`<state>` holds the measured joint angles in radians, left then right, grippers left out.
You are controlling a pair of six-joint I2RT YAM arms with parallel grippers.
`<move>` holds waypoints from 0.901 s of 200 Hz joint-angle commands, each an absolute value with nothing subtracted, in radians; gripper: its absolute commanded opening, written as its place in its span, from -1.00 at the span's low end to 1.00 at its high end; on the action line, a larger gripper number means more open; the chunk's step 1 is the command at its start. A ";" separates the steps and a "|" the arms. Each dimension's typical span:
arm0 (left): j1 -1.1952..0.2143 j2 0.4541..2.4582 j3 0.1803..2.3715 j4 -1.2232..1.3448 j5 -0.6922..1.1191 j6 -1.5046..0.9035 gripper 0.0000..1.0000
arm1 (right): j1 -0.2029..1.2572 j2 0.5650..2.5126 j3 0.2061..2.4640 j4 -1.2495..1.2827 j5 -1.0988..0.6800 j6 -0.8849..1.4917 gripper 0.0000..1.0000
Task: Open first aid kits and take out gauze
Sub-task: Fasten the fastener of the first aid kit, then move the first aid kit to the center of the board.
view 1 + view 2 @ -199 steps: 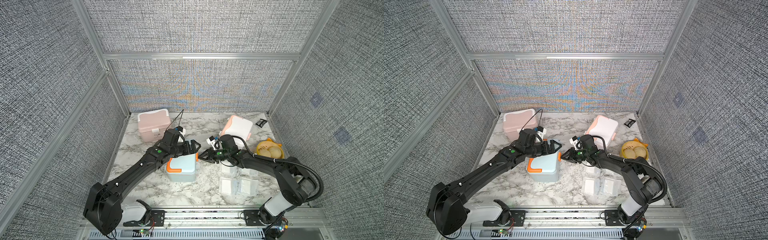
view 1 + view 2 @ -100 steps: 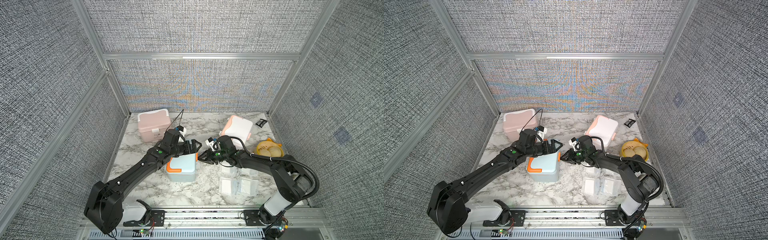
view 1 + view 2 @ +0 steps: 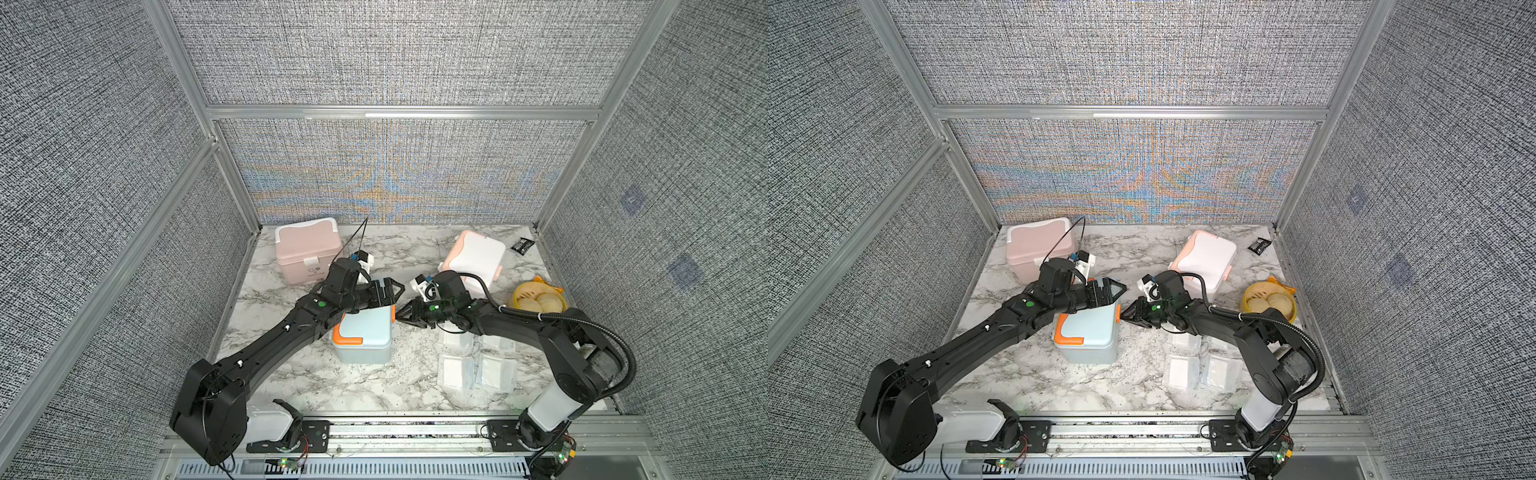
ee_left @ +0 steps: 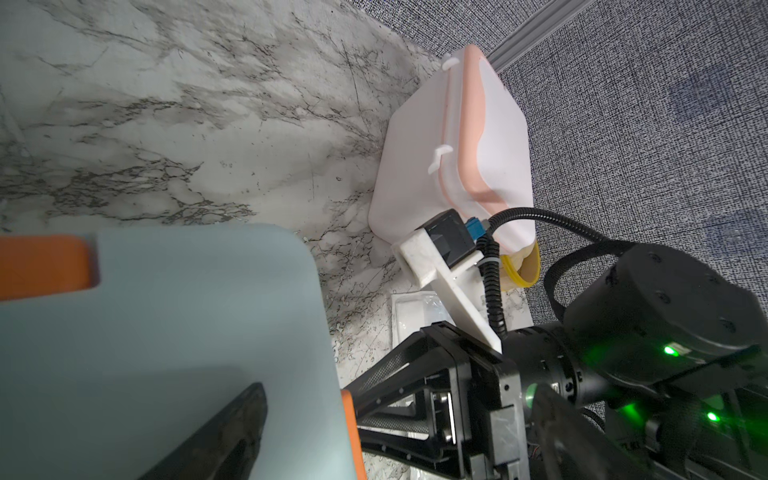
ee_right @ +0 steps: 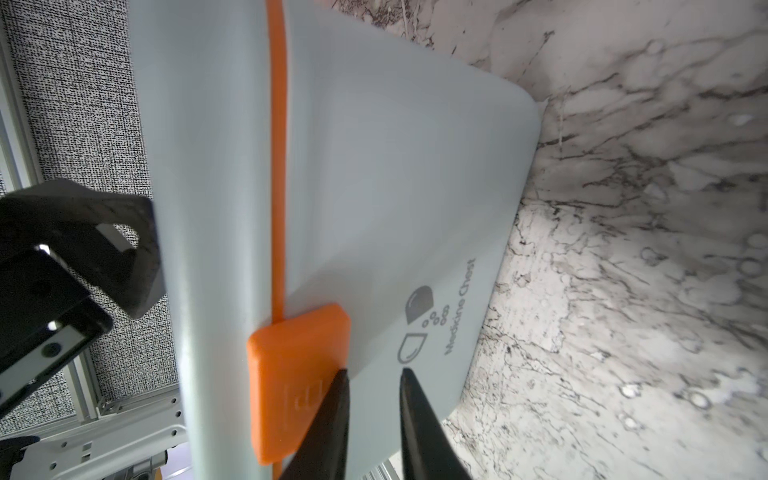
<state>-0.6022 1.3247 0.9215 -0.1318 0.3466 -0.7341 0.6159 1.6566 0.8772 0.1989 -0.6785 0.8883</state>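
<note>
The pale blue-and-orange kit (image 3: 362, 337) is seen lid-shut mid-surface (image 3: 291, 374). The left claw (image 3: 388, 291) is spread wide above the kit's lid, nothing held; one finger (image 4: 220, 436) lies over the lid, contact cannot be told. The right claw (image 5: 370, 419) is narrowed to a small gap, its tips set at the orange latch (image 5: 297, 382) on the kit's side wall; whether the latch is pinched cannot be told. Gauze packets (image 3: 478, 365) are laid on the surface beside the kit, under the right arm. The pink-and-white kit (image 3: 307, 249) and white-and-peach kit (image 3: 473, 255) are seen closed near the back wall.
</note>
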 commanded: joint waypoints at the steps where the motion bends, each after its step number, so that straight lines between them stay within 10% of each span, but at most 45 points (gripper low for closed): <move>1: -0.603 1.339 0.910 -0.311 0.342 -0.750 0.99 | 0.620 1.653 0.892 0.235 -0.703 0.883 -0.50; 67: -0.603 1.245 0.935 -0.382 0.272 -0.729 0.99 | 0.620 1.540 0.877 0.060 -0.611 0.802 -0.42; 145: -0.575 0.950 0.948 -0.594 0.008 -0.652 0.99 | 0.695 1.421 0.874 -0.035 -0.584 0.706 0.42; 180: -0.540 0.877 0.943 -0.641 0.000 -0.647 0.99 | 0.775 1.505 0.964 -0.023 -0.630 0.707 0.50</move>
